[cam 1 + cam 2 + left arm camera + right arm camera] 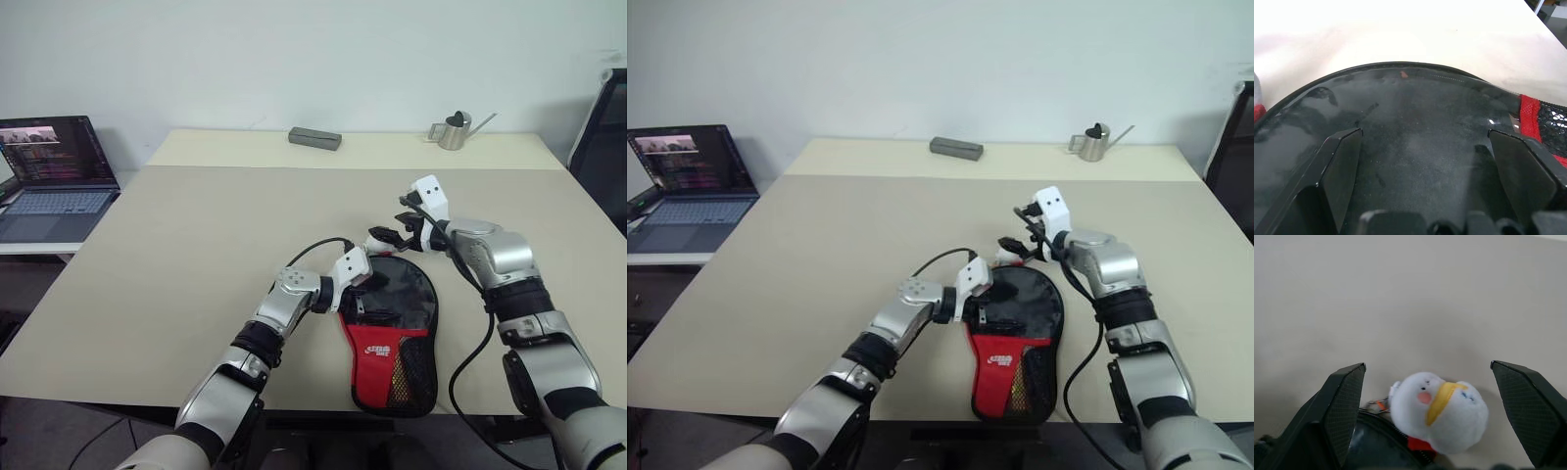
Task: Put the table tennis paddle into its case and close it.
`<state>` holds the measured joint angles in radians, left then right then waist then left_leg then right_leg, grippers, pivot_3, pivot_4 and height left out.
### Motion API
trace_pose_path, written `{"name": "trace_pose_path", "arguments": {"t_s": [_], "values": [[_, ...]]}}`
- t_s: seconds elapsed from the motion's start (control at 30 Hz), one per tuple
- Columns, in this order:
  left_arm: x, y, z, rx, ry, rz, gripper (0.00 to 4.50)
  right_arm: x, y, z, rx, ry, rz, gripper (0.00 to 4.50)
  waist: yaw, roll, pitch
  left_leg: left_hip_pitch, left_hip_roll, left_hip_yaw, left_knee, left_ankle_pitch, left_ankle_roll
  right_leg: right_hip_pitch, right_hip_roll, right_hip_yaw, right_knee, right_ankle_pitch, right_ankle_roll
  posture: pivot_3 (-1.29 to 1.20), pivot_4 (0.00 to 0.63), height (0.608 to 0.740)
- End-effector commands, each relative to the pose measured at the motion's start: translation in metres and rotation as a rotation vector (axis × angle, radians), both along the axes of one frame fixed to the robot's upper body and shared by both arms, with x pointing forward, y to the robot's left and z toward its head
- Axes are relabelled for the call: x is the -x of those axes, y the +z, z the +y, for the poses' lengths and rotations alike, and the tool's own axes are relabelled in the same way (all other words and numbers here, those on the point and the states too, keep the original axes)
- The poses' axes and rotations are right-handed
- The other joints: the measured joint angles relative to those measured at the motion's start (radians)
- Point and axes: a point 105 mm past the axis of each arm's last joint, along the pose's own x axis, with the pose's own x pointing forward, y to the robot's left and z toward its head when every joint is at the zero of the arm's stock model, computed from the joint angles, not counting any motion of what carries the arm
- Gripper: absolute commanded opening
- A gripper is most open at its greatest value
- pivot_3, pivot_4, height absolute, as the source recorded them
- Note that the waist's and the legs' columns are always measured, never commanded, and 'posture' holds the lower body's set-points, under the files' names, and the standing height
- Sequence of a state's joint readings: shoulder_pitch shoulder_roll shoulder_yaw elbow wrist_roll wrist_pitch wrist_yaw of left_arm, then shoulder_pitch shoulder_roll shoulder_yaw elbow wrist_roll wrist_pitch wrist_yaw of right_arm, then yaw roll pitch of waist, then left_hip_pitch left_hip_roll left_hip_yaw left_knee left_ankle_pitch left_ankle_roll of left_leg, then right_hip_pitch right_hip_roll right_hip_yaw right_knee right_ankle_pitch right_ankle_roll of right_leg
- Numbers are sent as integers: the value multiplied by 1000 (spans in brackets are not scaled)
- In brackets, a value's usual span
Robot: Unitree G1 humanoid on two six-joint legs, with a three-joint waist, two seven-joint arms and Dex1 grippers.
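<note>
A black and red case is lying on the beige worktop, near its front edge. The table tennis paddle is not showing separately, so it is probably sitting inside already. The left gripper is hovering over the case's round end, fingers spread and empty. The right gripper, fingers also released, is pointing at the white plush zipper charm, suggesting zipping is what remains

The case is laid near the table's front edge; a laptop is set left, beside the table.
</note>
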<state>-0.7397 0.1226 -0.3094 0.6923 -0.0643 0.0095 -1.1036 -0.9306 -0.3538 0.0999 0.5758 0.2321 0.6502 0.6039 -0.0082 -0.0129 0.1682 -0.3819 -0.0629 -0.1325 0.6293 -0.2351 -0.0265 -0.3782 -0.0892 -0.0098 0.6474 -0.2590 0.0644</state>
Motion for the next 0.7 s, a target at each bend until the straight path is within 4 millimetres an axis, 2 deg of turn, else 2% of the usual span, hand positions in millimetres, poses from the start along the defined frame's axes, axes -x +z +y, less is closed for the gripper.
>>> {"name": "trace_pose_path", "arguments": {"t_s": [0.03,0.5,0.6,0.7], "values": [[10,-24,1,-64,-12,59,4453,-11,8,4,10,-11,-44,4500,-1,0,0,0,0,0,0,0,0,0,0,0,0,0,0,0,150,740],[13,-26,1,-72,-19,57,4453,-18,-17,7,61,-14,1,4500,-10,2,-1,0,-1,0,0,0,0,0,0,0,0,0,0,0,150,740],[13,-26,1,-73,-20,58,4500,-17,-15,11,58,2,-7,3908,-12,3,-2,0,-1,-1,0,0,0,0,0,0,0,0,0,0,150,740],[15,-28,1,-77,-23,60,4500,-16,-15,14,49,6,-9,2940,-14,3,-2,0,-1,-1,0,0,0,0,0,0,0,0,0,0,150,740]]}}
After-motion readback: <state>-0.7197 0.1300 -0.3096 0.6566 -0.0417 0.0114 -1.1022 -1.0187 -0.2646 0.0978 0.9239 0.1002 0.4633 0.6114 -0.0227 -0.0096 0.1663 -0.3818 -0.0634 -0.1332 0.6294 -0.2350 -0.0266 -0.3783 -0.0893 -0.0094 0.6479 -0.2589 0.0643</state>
